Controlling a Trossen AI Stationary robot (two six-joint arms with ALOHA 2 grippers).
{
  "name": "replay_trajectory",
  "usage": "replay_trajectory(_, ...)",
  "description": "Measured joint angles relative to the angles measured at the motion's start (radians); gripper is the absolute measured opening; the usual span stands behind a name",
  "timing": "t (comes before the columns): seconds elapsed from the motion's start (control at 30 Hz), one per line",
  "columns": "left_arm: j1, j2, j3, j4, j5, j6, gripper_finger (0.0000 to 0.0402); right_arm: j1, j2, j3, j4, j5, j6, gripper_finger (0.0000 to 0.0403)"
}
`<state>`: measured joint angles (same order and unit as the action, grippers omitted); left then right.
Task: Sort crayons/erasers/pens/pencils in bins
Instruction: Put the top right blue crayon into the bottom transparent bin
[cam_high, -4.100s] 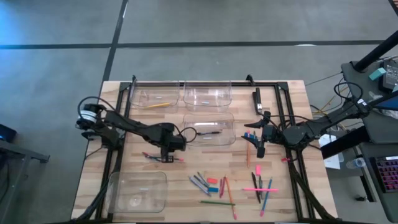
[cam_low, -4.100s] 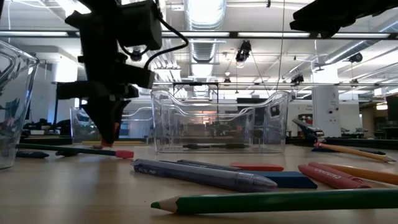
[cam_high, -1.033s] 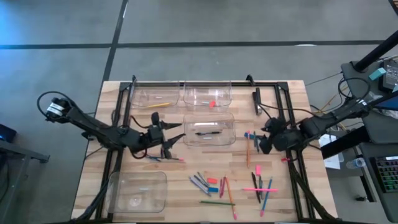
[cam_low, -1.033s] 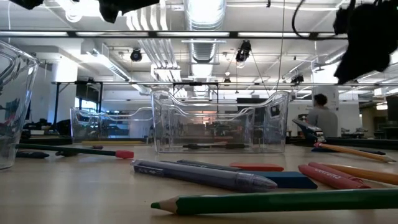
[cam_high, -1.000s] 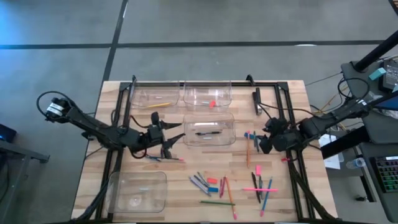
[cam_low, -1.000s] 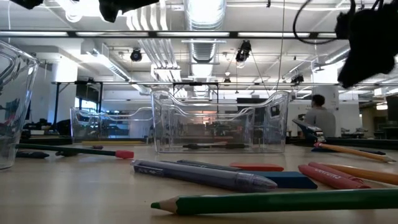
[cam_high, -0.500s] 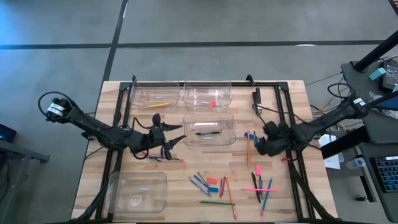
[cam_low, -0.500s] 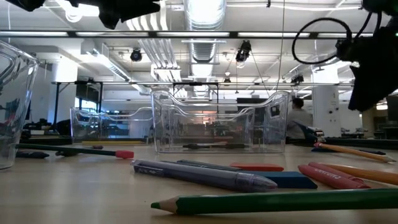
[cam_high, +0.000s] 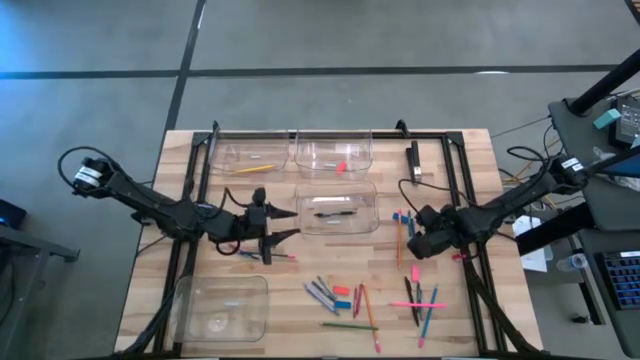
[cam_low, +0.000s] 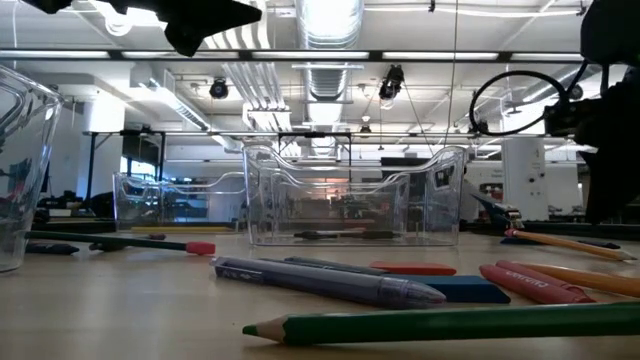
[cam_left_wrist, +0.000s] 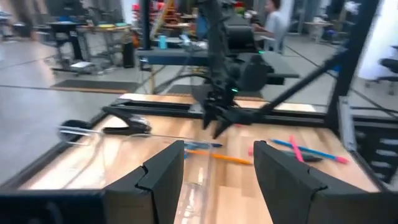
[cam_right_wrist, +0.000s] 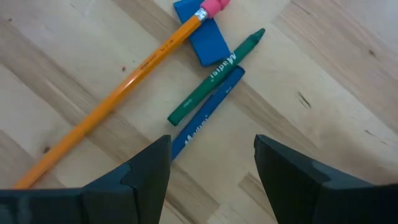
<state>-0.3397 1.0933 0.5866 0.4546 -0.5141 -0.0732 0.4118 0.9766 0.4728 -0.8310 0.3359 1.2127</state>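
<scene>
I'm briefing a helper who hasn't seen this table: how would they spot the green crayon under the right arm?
Find the right hand, open above the table's right side. Below it lie an orange pencil, a blue eraser and two crayons side by side. The green crayon is the only green one, beside the blue crayon.

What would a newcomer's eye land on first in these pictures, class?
Probably the bright scatter of pencils, pens and crayons on the table's near side, in front of the clear bins. Next, the two dark arms reaching in from either side: the right gripper hangs open over a green crayon, a blue crayon and an orange pencil, and the left gripper is open beside the middle bin.
</scene>
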Motion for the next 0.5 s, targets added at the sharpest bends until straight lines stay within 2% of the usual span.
replay_trajectory(0.5, 0.004, 0.000, -0.003, -0.002, -0.019, 0.001, 0.0178, 0.001, 0.060, -0.112, 0.166, 0.007, 0.011, 0.0219)
